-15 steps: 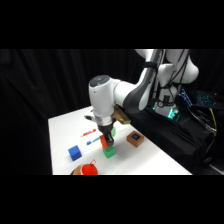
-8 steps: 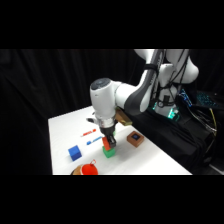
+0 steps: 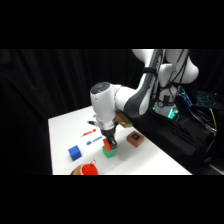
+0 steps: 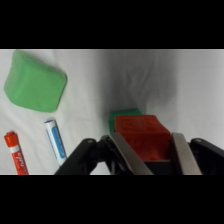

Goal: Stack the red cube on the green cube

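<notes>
Gripper [image 3: 110, 145] in the side view is low over the worktop [image 3: 150, 157], pinching the red cube [image 3: 108, 147] right on top of the green cube [image 3: 108, 152]. Wrist view: fingers [image 4: 125, 155] clamp the red cube [image 4: 142, 135], green cube [image 4: 120, 116] peeking out underneath. Placement looks about done; release and retreat are left.
</notes>
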